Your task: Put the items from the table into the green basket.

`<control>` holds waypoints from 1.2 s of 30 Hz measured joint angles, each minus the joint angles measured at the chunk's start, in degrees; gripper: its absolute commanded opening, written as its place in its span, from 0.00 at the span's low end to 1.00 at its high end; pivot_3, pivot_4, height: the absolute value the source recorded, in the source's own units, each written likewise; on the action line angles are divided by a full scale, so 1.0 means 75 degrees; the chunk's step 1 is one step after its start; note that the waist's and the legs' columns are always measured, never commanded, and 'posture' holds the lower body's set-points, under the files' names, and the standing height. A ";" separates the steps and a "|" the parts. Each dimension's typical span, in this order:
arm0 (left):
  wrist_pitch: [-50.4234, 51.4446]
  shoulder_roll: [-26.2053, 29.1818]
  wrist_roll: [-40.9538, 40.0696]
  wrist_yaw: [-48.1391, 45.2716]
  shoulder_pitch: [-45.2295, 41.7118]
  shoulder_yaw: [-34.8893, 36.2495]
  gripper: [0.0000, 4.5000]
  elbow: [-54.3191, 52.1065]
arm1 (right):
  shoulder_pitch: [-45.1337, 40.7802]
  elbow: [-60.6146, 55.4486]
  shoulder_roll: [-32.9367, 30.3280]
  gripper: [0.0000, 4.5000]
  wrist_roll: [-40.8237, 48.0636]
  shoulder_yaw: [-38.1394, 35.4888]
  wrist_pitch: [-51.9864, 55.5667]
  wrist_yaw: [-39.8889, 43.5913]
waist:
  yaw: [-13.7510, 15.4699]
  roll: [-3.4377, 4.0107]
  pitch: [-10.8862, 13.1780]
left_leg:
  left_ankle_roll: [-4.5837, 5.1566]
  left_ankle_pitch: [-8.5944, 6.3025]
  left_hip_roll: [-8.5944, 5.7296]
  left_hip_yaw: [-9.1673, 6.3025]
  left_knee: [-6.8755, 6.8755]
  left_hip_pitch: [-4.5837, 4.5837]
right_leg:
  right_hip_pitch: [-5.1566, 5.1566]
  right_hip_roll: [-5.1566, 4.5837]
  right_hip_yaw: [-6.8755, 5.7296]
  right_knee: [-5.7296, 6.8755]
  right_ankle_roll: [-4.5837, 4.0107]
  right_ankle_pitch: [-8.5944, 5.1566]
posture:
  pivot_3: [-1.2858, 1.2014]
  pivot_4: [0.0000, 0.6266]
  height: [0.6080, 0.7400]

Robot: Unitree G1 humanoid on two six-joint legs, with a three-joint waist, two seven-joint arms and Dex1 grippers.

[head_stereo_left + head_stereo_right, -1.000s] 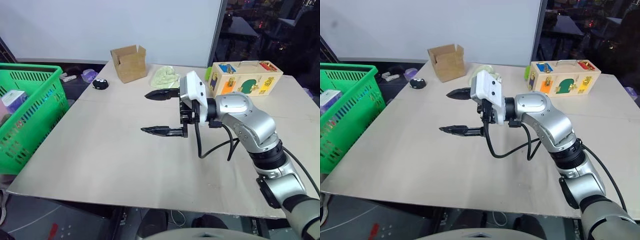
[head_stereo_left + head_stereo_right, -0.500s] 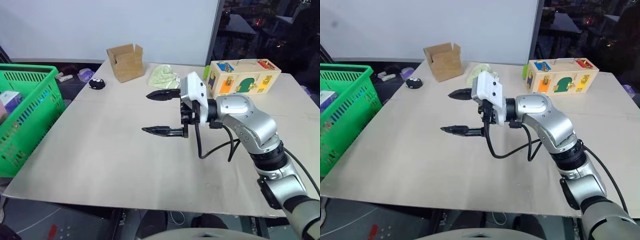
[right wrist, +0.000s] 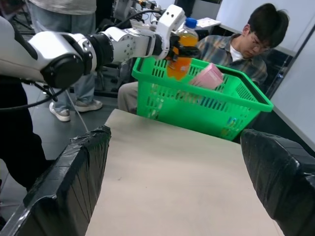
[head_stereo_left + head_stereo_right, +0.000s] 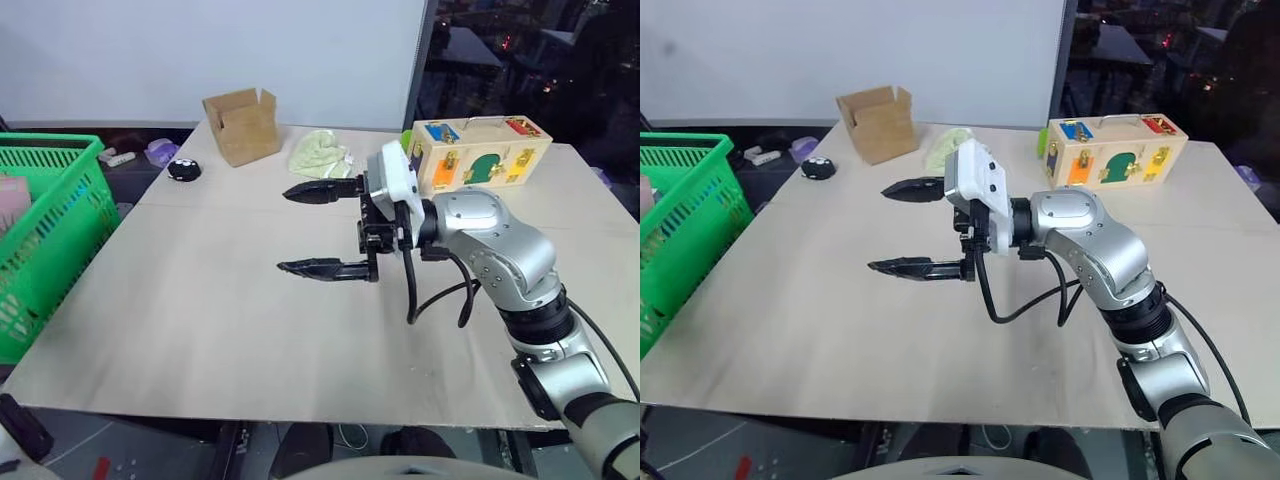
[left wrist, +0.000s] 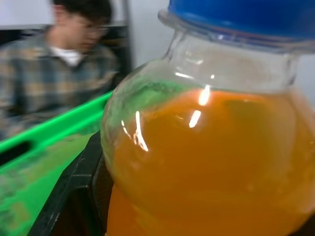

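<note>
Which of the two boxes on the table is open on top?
The plain brown cardboard box at the far left of the table is open, flaps up. The other, the colourful wooden box, is shut.

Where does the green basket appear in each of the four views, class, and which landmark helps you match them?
Left eye view: green basket at the left edge, beside the table.
Right eye view: at the left edge, cut off.
Left wrist view: green rim behind the orange-drink bottle.
Right wrist view: centre, beyond the table.
Shared landmark: the basket's lattice-mesh side.
</note>
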 measured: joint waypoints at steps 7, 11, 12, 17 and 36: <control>0.0020 0.0119 -0.0351 -0.0950 0.0173 0.0026 0.63 0.0198 | 0.0001 0.0002 0.0067 1.00 -0.0091 0.0007 -0.0004 -0.0068 | -0.0003 -0.0007 -0.0005 | -0.0002 0.0001 0.0011 0.0000 0.0006 -0.0001 | 0.0010 -0.0017 -0.0021 0.0001 -0.0002 -0.0001 | 0.61 0.00 1.00; 0.0172 0.0132 -0.0398 -0.0953 0.1054 0.0403 0.63 0.0151 | -0.0001 0.0009 0.0072 1.00 -0.0098 0.0012 -0.0010 -0.0056 | -0.0111 -0.0009 -0.0005 | 0.0000 0.0000 0.0018 -0.0012 0.0004 0.0008 | 0.0008 -0.0045 0.0002 0.0001 -0.0002 0.0000 | 0.62 0.00 1.00; 0.0198 0.0133 -0.0403 -0.0881 0.1316 0.0570 0.63 0.0148 | 0.0004 0.0010 0.0065 1.00 -0.0090 0.0010 -0.0011 -0.0028 | -0.0146 -0.0009 -0.0006 | 0.0000 -0.0001 0.0020 -0.0014 0.0001 0.0008 | 0.0007 -0.0046 0.0002 0.0000 -0.0002 0.0000 | 0.62 0.00 1.00; 0.0610 0.0066 -0.0607 -0.0778 0.2287 0.1289 0.63 -0.0426 | 0.0008 0.0053 0.0011 1.00 -0.0050 0.0013 -0.0031 0.0168 | -0.0130 -0.0030 -0.0014 | -0.0003 0.0000 0.0020 -0.0041 0.0000 0.0004 | 0.0010 -0.0061 -0.0024 0.0000 -0.0004 -0.0001 | 0.63 0.00 1.00; 0.1688 -0.1103 -0.2442 -0.1270 0.1761 0.1432 0.99 -0.4672 | 0.0106 0.0261 0.0004 1.00 -0.0325 0.0005 -0.0200 -0.0018 | 0.0080 -0.0037 -0.0022 | -0.0038 -0.0018 0.0007 -0.0017 -0.0006 0.0004 | 0.0019 -0.0164 -0.0083 -0.0002 -0.0004 0.0001 | 0.62 0.00 1.00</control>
